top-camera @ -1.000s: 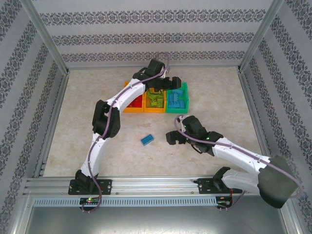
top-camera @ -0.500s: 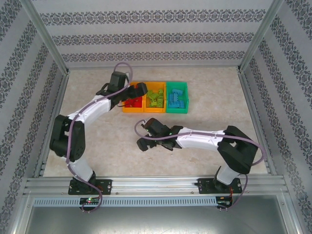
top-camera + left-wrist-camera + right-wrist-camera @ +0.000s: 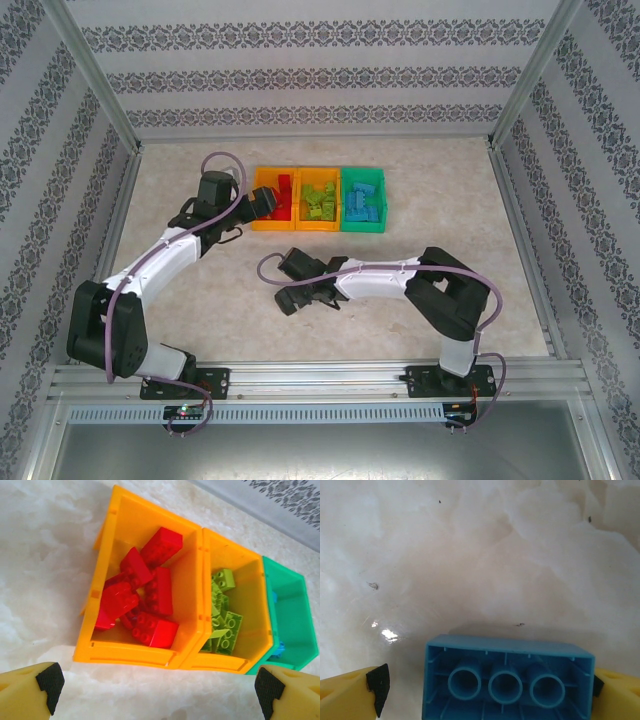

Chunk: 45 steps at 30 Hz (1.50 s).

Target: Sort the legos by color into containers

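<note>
- One light-blue brick (image 3: 507,680) sits out on the table (image 3: 470,545), between the fingers of the right gripper (image 3: 485,690). Its hollow three-tube underside faces the wrist camera.
- The jaws there are apart. The right pad looks to be against the brick's end, while the left pad (image 3: 377,687) has a clear gap.
- My take: centre the hand first so both pads meet the short ends squarely, then close (hard, smooth plastic will probably skate on that glossy marble-look top if shoved from one side).
- It belongs in the green bin (image 3: 362,174) with the other blues.
- The left gripper (image 3: 155,687) hovers empty, fingers spread wide, at the left edge of the orange bin (image 3: 97,605) of chunky red bricks (image 3: 152,590).
- The lime bricks (image 3: 225,627) fill the middle bin (image 3: 250,595). The bins are thin-walled, shiny and joined in a row.
</note>
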Tool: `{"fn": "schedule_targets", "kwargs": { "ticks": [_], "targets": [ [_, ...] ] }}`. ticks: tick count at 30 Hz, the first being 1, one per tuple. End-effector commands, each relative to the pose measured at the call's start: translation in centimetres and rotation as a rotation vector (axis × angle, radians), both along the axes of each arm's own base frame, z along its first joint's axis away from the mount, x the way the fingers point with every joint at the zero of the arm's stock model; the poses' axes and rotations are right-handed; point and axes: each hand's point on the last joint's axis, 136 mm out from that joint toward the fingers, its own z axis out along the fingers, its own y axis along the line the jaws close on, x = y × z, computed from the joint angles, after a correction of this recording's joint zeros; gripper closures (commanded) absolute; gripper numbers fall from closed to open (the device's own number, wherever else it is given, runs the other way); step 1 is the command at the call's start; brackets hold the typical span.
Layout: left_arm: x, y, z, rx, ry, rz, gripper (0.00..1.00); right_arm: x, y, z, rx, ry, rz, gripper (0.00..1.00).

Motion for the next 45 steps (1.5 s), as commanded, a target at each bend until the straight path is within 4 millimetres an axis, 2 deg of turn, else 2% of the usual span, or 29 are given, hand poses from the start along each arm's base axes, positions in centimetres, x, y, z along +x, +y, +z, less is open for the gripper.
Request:
{"fn": "schedule_targets", "kwargs": {
  "ticks": [1,7,13,16,19,24,30,32,36,38,41,45],
  "targets": [
    [0.0,1.2,0.2,0.027,-0.029,0.03,0.0,0.0,-0.6,-0.8,-0.069,-0.012,-0.016,0.04],
    [-0.4,1.5,-0.4,0.026,-0.017,0.042,0.0,-0.2,-0.8,-1.3,-0.12,-0.016,-0.012,0.12],
    [-0.7,1.7,-1.1,0.033,0.001,0.049,0.0,0.2,-1.2,-0.9,-0.125,-0.044,-0.037,0.33],
    [-0.9,1.9,-1.5,0.042,0.011,0.055,0.0,0.8,-1.0,0.9,-0.092,-0.096,-0.041,0.4],
    [-1.1,2.3,-1.7,0.057,0.017,0.066,0.0,2.0,-1.1,4.0,-0.05,-0.192,-0.047,0.42],
    [-1.4,2.4,-1.9,0.079,0.027,0.059,0.0,6.1,-2.9,9.7,0.049,-0.298,-0.109,0.43],
    [-2.1,2.9,-2.2,0.104,0.031,0.061,0.0,12.9,-8.1,14.4,0.228,-0.284,-0.277,0.43],
    [-2.4,3.2,-2.3,0.117,0.032,0.063,0.0,15.0,-10.1,15.1,0.269,-0.263,-0.337,0.43],
    [-2.7,3.3,-2.3,0.126,0.03,0.058,0.0,18.7,-13.0,14.9,0.311,-0.193,-0.433,0.44],
    [-2.6,3.3,-2.3,0.125,0.03,0.06,0.0,20.1,-14.2,14.1,0.312,-0.156,-0.481,0.44],
    [-2.8,3.4,-2.3,0.129,0.034,0.066,0.0,21.6,-15.4,12.7,0.325,-0.089,-0.547,0.44],
    [-2.9,3.7,-2.5,0.143,0.039,0.067,0.0,22.6,-15.9,11.2,0.325,-0.039,-0.568,0.42]
  ]
}}
